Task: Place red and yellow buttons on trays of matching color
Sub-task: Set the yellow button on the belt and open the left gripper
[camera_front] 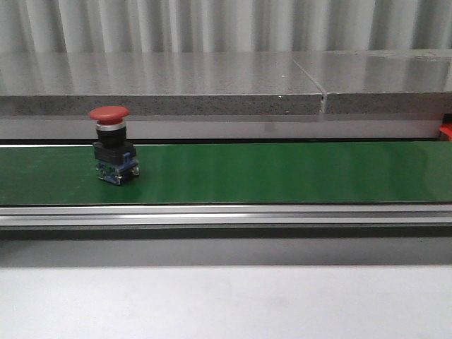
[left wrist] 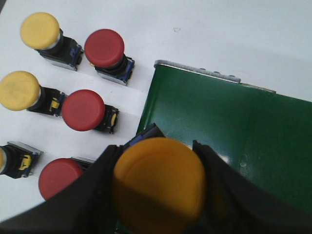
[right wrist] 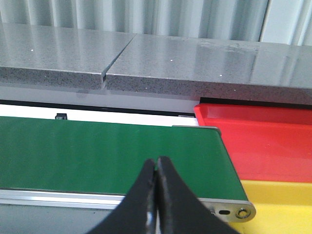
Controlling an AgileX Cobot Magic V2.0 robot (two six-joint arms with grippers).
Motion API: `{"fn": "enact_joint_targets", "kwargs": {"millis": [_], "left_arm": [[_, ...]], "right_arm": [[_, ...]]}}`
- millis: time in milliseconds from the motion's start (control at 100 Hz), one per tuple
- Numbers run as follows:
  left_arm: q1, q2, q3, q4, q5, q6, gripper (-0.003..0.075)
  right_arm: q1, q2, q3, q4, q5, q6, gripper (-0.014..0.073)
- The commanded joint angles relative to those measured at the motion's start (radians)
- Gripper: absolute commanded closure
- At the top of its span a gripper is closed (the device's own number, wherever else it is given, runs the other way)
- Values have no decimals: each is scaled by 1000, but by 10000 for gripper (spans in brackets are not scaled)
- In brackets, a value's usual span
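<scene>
A red button [camera_front: 111, 144] stands upright on the green belt [camera_front: 282, 173] at its left part in the front view. My left gripper [left wrist: 158, 187] is shut on a yellow button [left wrist: 158, 183], held over the belt's end [left wrist: 234, 126]. Several more red buttons [left wrist: 104, 47] and yellow buttons [left wrist: 40, 30] stand on the white table beside that end. My right gripper [right wrist: 156, 163] is shut with nothing in it, held level in front of the belt, short of its other end [right wrist: 112, 156], beside the red tray [right wrist: 263, 141] and the yellow tray [right wrist: 278, 204]. Neither gripper shows in the front view.
A grey stone ledge [camera_front: 212, 85] runs behind the belt, with a seam [camera_front: 323, 99] in it. An aluminium rail [camera_front: 226, 215] edges the belt's near side. A sliver of the red tray [camera_front: 445, 132] shows at the far right.
</scene>
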Motion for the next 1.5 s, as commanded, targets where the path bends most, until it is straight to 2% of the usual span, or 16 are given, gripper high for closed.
{"fn": "enact_joint_targets", "kwargs": {"millis": [0, 140, 290, 410, 480, 580, 650, 700, 770, 840, 1150, 1490], "left_arm": [[-6, -1, -35, -23, -55, 2, 741], [-6, 38, -35, -82, -67, 16, 741], [-6, 69, -35, -178, -71, 92, 741], [-6, 80, -35, -193, -71, 103, 738], [-6, 80, -35, -193, -65, 103, 706], [-6, 80, -35, -193, -55, 110, 576], [-6, 80, -35, -197, -54, 127, 428], [-6, 80, -35, -196, -54, 132, 291], [-6, 80, -35, -196, -52, 132, 150], [-6, 80, -35, -196, -44, 132, 85], [-45, -17, -35, -201, -57, 169, 81], [-156, -324, 12, -193, -104, 185, 81]], "right_arm": [[1, -14, -14, -12, -77, 0, 662], [1, -14, -14, -12, -77, 0, 662], [1, -14, -14, -12, -77, 0, 662], [1, -14, -14, -12, -77, 0, 662], [1, -14, -14, -12, -77, 0, 662], [1, -14, -14, -12, -77, 0, 662], [1, -14, -14, -12, -77, 0, 662], [1, -14, -14, -12, -77, 0, 662], [1, -14, -14, -12, -77, 0, 662], [1, -14, -14, -12, -77, 0, 662], [1, -14, -14, -12, -77, 0, 662], [1, -14, -14, -12, -77, 0, 662]]}}
